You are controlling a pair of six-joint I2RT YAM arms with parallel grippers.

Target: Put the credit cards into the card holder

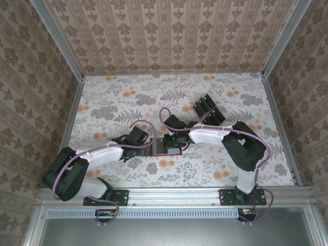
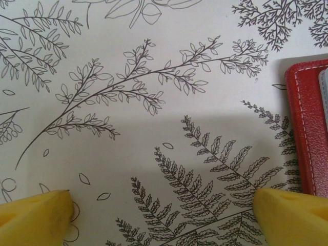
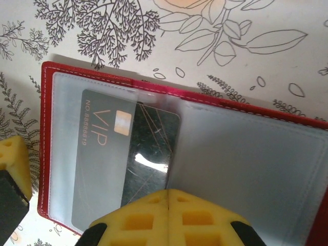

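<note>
Mid-insertion: a black rectangular plastic card printed "VIP" [image 3: 148, 148] sits partway inside a clear sleeve of the small red leather-like folding card holder [image 3: 45, 138], which lies open and flat on the floral-printed table [image 1: 113, 102] between the two arms. About half of the card is under the plastic, and the other half is bare across the fold.

The right gripper [image 3: 169, 205] has its yellow fingertips pressed together at the card's near edge. From the wrist view it is hard to say whether they pinch that edge or merely butt against it.

The left gripper [image 2: 164, 218] hovers low over the table at the holder's outer side with its yellow pads spread wide and nothing between them. One pad is just beside the red stitched border.

The step in hand looks like seating this card. The next move calls for a short, level push along the sleeve toward the holder's outer edge, with the holder kept from sliding, which the left arm seems placed to do.

The other black cards [image 1: 209, 109] lie in two rows side by side well apart, farther back on the right, waiting to be fetched.
</note>
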